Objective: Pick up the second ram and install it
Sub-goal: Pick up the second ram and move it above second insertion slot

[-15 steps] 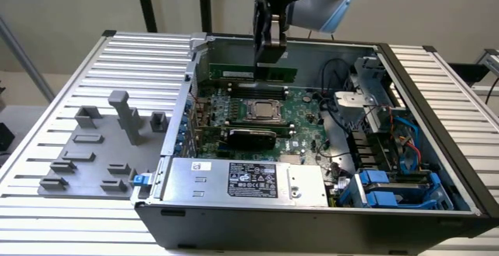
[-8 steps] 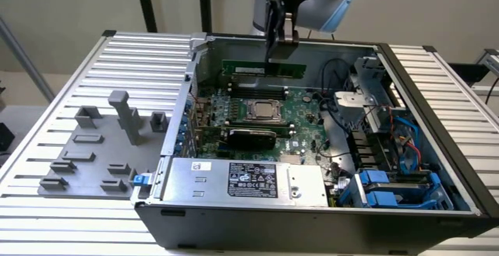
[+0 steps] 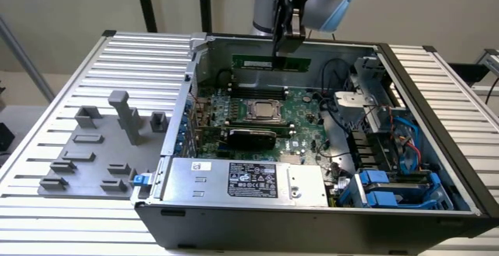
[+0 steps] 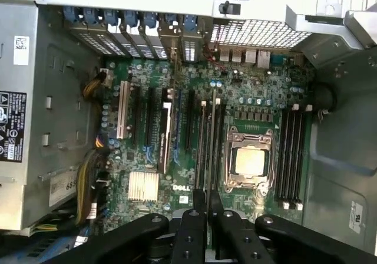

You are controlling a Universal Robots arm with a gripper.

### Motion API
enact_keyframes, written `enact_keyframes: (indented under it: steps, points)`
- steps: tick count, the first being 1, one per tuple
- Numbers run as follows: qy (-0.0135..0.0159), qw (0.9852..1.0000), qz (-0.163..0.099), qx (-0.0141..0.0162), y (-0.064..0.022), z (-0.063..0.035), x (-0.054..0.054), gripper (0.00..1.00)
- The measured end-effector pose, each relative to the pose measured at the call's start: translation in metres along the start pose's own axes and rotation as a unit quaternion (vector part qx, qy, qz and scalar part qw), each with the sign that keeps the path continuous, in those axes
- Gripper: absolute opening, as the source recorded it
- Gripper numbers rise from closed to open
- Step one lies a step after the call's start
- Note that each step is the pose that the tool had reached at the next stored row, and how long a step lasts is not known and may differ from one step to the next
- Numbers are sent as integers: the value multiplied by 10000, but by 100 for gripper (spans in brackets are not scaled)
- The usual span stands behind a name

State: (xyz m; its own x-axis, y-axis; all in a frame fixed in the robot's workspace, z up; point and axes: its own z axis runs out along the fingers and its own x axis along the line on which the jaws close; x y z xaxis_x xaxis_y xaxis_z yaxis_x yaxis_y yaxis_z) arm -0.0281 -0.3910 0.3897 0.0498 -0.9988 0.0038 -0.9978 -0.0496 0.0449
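Exterior view, then the wrist: the fingers (image 3: 286, 44) are clenched on the upper edge of the second ram (image 3: 269, 64). The stick hangs level with its long side across, over the open computer case (image 3: 312, 227). It sits at about 12 o'clock from the CPU socket (image 3: 263, 111), close to the case's back wall and clear above the motherboard (image 3: 302, 99). So the pick-up looks done. The stick is off the grey holder blocks (image 3: 93, 151), which stand on the counter (image 3: 70, 215) at roughly 9 o'clock from the case, right beside it. The install is what remains: the stick touches nothing but the fingers, and no part of it has reached a slot. From the wrist view, looking straight down past the fingers onto the board, a bank of black memory slots (image 4: 291, 158) lies just beside the socket and appears empty. Another set of long narrow slots (image 4: 209, 140) runs on the socket's other side, in line with the fingers. Whether one of those already carries a stick I cannot tell. I judge the task roughly half done, with the stick lifted and carried over but not yet seated.
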Motion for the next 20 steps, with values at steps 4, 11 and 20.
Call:
enact_keyframes:
  steps: [4,11,20]
  points:
    - [0,10000,0,0,-45,30,-111,14]
    - [-1,10000,33,0,-104,86,-197,14]
    - [3,10000,77,33,-114,147,-266,14]
